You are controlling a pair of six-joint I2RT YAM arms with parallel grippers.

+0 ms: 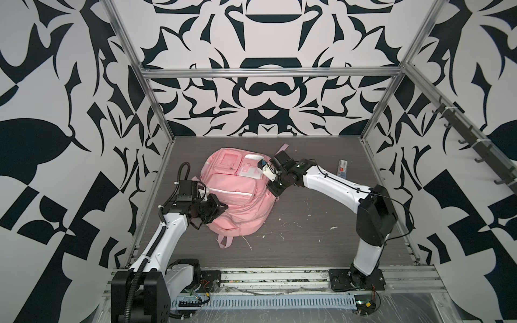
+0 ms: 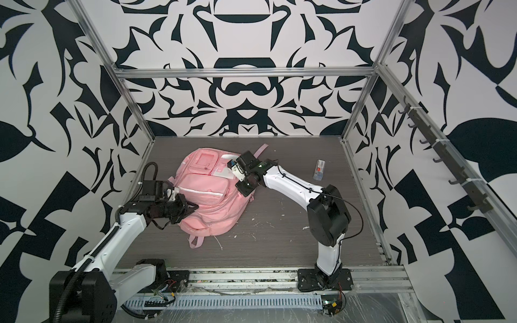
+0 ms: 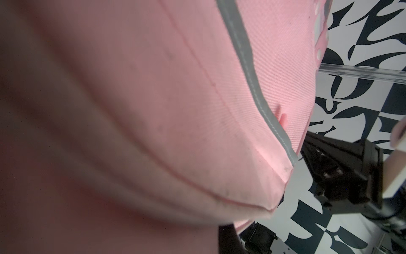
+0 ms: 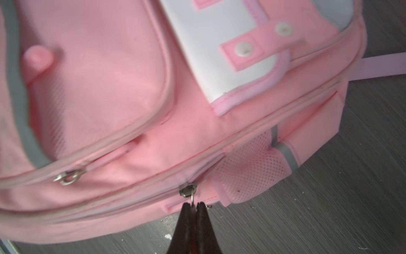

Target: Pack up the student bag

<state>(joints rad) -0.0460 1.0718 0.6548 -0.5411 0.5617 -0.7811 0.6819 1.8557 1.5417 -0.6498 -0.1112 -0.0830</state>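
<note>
In both top views the large soft pink fabric student bag (image 1: 240, 201) (image 2: 212, 204) lies flat, front pockets up, on the dark grey wood-grain table (image 1: 307, 240) (image 2: 279, 240), left of the middle; the left gripper (image 1: 224, 207) (image 2: 196, 207) comes in from the left, its black fingers drawn together to a point against the bag's left side; the right gripper (image 1: 275, 196) (image 2: 249, 194) reaches down at the bag's right edge; a small clear plastic packet (image 1: 342, 168) (image 2: 320, 169) lies well apart, near the right wall.

In the left wrist view, pink weave and a grey reflective strip (image 3: 248, 66) fill most of the frame, blurred by closeness; the closed fingers themselves are not made out, so I cannot tell whether fabric is caught between them.

In the right wrist view, the two dark fingers (image 4: 184, 220) are pressed tight together, pinching the ring of the metal zip pull (image 4: 188, 190) on the bag's side seam; a pink mesh side pocket (image 4: 248, 171) sits just beside it; a white patch (image 4: 208, 44) with two snap tabs lies on the bag's front.
</note>
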